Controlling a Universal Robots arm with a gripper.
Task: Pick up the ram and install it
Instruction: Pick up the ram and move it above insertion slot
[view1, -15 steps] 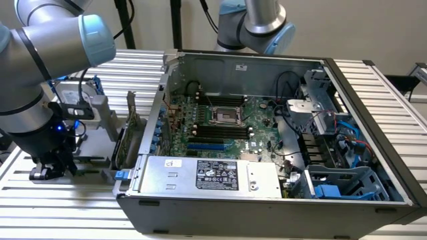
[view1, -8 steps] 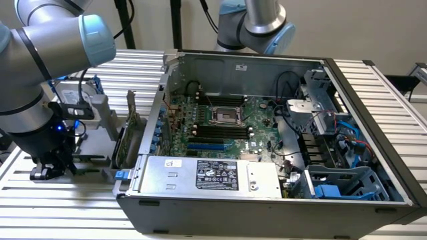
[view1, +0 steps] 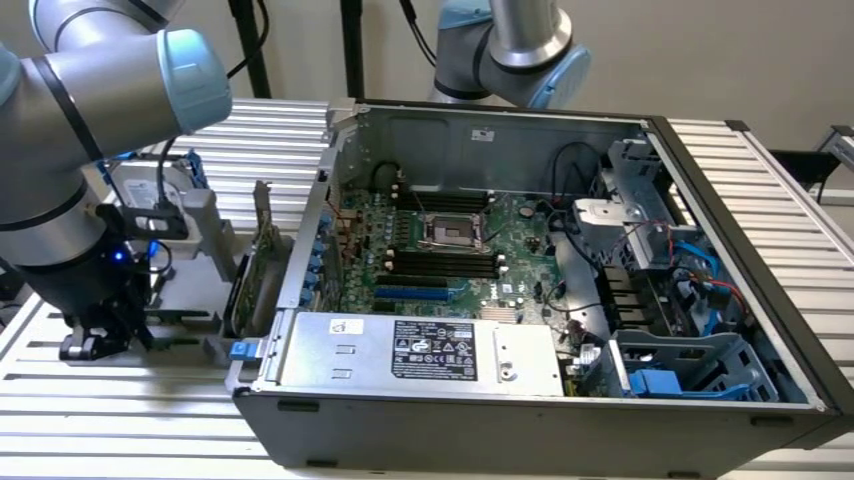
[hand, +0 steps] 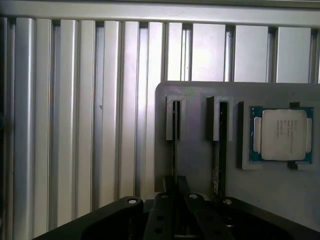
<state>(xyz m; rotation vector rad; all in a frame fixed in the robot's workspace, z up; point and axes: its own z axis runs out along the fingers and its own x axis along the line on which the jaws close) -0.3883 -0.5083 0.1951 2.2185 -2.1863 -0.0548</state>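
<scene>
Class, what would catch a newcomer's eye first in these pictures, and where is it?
The open computer case with its green motherboard dominates the exterior view's middle. At that view's left, the gripper is closed on the ram in a grey holder, near a silver processor.

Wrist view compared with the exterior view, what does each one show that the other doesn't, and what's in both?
Wrist view: the processor chip in its pocket, and the ram edge-on in a slot, pinched by the tool. Exterior view: the open computer case, its motherboard and power supply. Both: the tool, the gray holder and the slatted table.
</scene>
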